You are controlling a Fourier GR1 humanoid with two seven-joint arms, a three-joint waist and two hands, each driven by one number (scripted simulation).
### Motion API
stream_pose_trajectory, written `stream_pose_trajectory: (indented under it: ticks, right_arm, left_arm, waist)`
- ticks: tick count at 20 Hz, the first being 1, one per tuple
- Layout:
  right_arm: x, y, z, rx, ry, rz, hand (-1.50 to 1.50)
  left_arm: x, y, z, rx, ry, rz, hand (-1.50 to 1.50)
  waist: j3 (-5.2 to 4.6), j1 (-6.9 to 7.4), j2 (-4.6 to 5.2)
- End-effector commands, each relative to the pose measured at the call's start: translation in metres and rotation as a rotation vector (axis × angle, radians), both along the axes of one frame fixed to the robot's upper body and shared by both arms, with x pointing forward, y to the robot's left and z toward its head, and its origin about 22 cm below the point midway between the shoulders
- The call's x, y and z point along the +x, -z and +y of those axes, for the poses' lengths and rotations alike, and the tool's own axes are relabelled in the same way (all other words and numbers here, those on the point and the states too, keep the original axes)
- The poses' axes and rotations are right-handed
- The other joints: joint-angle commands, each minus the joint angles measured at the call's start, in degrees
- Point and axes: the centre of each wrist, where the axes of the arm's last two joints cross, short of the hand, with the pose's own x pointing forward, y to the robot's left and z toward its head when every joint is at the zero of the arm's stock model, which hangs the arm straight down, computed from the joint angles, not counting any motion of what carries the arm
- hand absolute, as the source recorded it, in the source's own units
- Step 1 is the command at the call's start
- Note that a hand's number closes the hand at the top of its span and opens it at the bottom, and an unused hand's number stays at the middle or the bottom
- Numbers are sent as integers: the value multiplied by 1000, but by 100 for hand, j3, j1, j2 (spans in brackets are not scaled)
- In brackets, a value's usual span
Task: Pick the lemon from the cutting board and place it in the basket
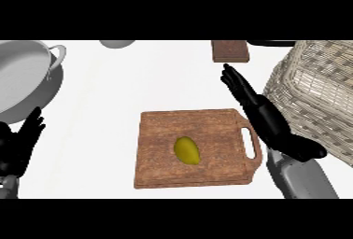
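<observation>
Lemon [187,150] sits approx. mid board [158,135], untouched. Board lies flat on desk [158,79], handle end toward my right.

My right robot hand [265,116]: fingers straight, thumb out, nothing held. It's over the board's right edge, between lemon and basket [317,93], fingertips pointing away from me. Not in contact w/ lemon.

My left robot hand [21,142]: open, fingers up, resting at left edge of view. Idle.

Basket stands just right of the board, wicker; part of its inside is visible from here.

Progress: nil so far, as I judge it. Pick not yet made. Left to do: bring right robot hand over lemon, close on it, lift, carry right, release in basket.

Also on desk: pot [21,74] far left, small brown block [229,51] at top.
</observation>
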Motion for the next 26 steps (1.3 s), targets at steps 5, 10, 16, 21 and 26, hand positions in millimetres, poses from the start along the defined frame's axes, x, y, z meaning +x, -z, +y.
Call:
stream_pose_trajectory:
  ticks: [5,10,16,21,26]
  right_arm:
    - [49,-31,63,230,-467,-1,150]
    - [13,-51,111,-142,-903,-376,-150]
    - [-51,-3,160,-62,-774,-438,-150]
    - [-48,-69,163,-345,-738,-335,-150]
    - [-28,-125,144,-715,-494,-508,-150]
  left_arm:
    - [49,-49,-50,-54,193,-221,0]
    - [53,-43,-62,-130,236,-161,0]
    - [48,-34,-53,-150,186,-143,0]
    - [49,-27,-56,-141,164,-137,0]
    - [43,-32,-49,-121,162,-141,0]
  waist:
    - [-13,331,55]
    - [-25,202,-43]
    - [-37,-63,-127]
    - [-46,-136,-158]
    - [-50,-148,-223]
